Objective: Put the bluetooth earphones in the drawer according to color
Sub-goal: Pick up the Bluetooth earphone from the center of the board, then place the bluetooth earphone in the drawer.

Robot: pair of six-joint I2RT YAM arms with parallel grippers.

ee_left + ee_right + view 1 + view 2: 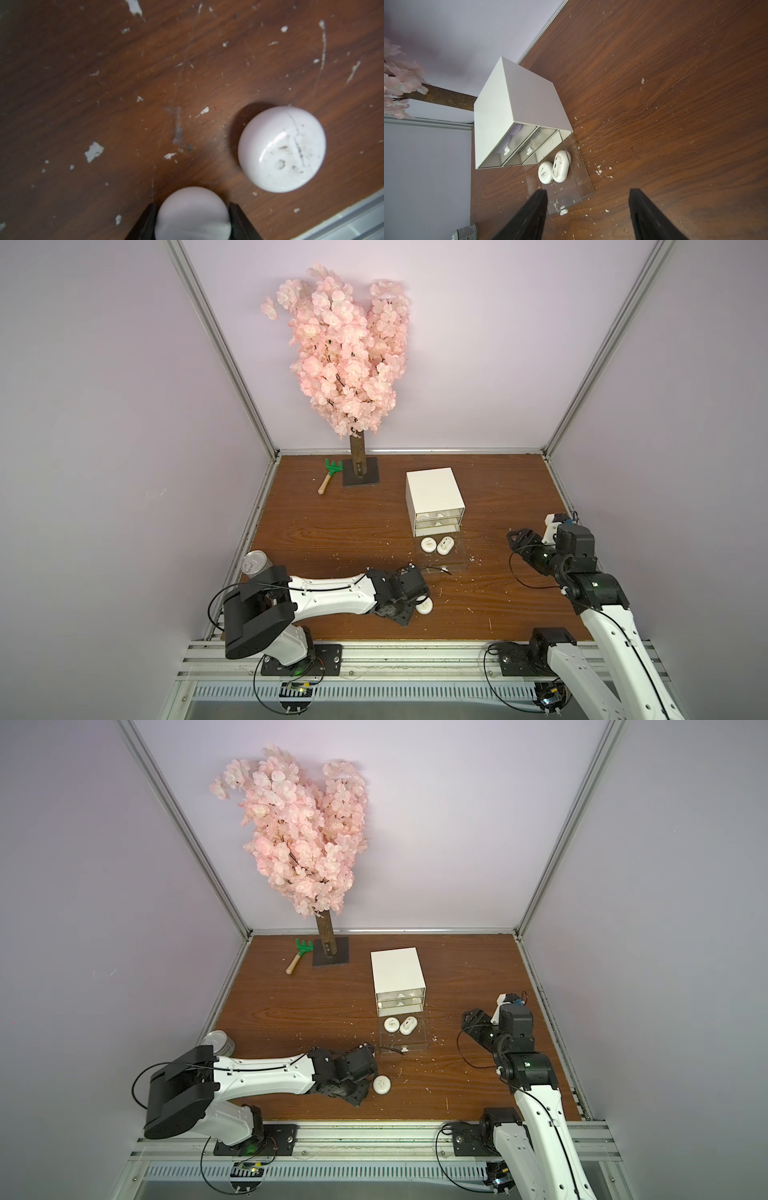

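Two earphone cases sit close to the front edge of the bench (332, 531). The left end effector (192, 207) has its jaws pressed against both sides of the held case (192, 216); whether that case rests on the wood or hangs just above it I cannot tell. The loose case (281, 148) lies just beside it, not touching, slightly farther from the metal rail (395, 655). In the left wrist view both look whitish with a lilac tint.

The bench is dark brown wood grain, scratched and speckled with white flecks, boxed in by pale lilac walls and aluminium posts. A pink blossom tree (345, 352) stands at the back on a dark square base, with a green rake (330, 472) just beside it. A silver can (253, 562) stands at the left edge behind the left arm.

Right of centre is the drawer cabinet (434, 493), its upper two drawers shut. The clear bottom drawer (451, 566) is pulled out toward the front and holds two white cases (427, 545), touching, at its inner end. To the right of that drawer, the right end effector (588, 189) hovers with jaws wide apart and nothing between them.

Bare wood runs from the tree base to the left arm, and from the cabinet to the right edge.
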